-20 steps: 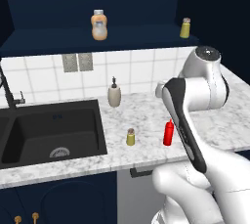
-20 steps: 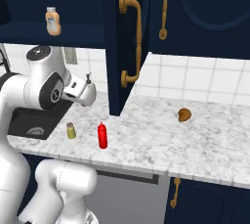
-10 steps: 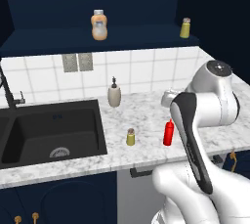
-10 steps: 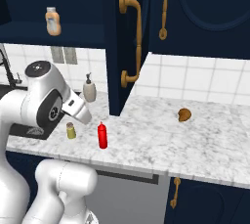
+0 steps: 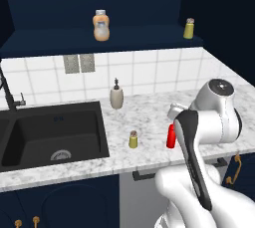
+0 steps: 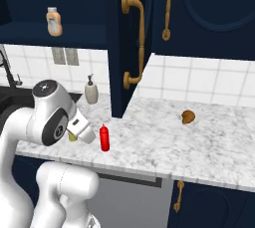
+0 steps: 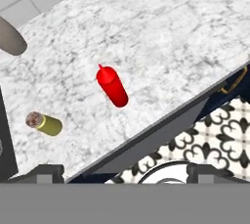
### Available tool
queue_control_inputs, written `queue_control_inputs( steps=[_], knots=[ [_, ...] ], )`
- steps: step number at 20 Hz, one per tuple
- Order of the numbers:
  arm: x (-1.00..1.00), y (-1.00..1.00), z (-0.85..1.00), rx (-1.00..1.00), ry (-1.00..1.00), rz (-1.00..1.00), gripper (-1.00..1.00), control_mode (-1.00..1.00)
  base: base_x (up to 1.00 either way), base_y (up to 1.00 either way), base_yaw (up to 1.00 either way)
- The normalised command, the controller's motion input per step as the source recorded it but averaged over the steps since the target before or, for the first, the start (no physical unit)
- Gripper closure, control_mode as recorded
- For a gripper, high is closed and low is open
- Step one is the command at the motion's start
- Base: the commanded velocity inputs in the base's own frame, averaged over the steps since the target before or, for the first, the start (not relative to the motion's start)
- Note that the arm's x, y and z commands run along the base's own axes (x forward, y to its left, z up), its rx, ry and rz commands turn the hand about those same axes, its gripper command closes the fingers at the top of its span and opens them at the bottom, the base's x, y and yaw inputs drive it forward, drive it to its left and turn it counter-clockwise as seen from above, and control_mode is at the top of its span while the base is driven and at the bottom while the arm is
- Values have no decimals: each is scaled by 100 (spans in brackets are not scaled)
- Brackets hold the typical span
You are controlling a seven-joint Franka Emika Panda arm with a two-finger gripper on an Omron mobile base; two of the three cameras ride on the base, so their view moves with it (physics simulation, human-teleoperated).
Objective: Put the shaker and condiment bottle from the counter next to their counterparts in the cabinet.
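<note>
The pincer (image 7: 125, 169) hangs above the table (image 5: 149, 112) edge, jaws wide apart and empty; the red bottle (image 5: 171, 136) stands right of the sink (image 5: 50, 132), the shaker (image 5: 133, 139) between them; counterparts (image 5: 101, 25) sit on the cabinet (image 5: 74, 40) shelf.

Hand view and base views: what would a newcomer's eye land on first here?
The red bottle stands out, upright on the marbled counter near its front edge, with the stubby olive shaker a little to its left. Up in the navy cabinet, an orange-beige bottle and a pale yellow shaker sit far apart on the shelf.
</note>
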Motion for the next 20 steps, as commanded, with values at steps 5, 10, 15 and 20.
queue_control_inputs(
  steps=[5, 10, 15, 20],
  knots=[
    [2, -12, -18, 6, 0, -7, -100, -100, 0, 0, 0],
    [24, -5, -4, 3, 0, 0, -100, -100, 0, 0, 0],
    [27, 0, -7, 0, 0, 0, -100, -100, 0, 0, 0],
    [21, 0, -11, 0, 0, 0, -100, -100, 0, 0, 0]
  ],
)
